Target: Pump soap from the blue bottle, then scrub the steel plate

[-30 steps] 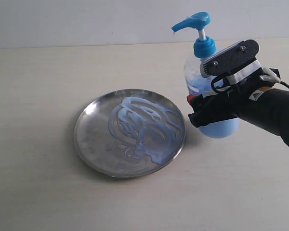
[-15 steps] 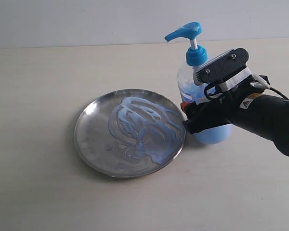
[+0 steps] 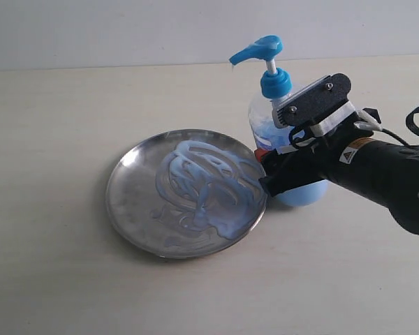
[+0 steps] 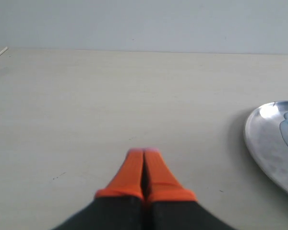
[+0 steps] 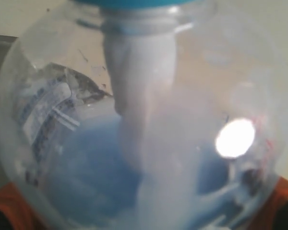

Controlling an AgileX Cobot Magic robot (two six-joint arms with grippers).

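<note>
Right gripper [image 3: 278, 176]: black jaws with orange pads [image 5: 9, 207] clamped on either side of the blue bottle [image 3: 264, 123], on its round, clear-plastic belly. Bottle tilted, bright blue pump head [image 3: 255, 50] leaning toward the steel plate [image 3: 134, 202].

Plate lies just past the fingertips, its rim close to the bottle base; contact cannot be told. Round, shiny, low rim. Soap [image 3: 202, 183] lies in creamy pale-blue swirls across it. Table [image 3: 56, 98] matte beige.

Right wrist view alone: label [image 5: 43, 112] and dip tube [image 5: 139, 96] seen through the bottle wall.

Left wrist view alone: left gripper [image 4: 144, 168], ribbed orange fingers pressed together, plate edge nearby and apart from them.
</note>
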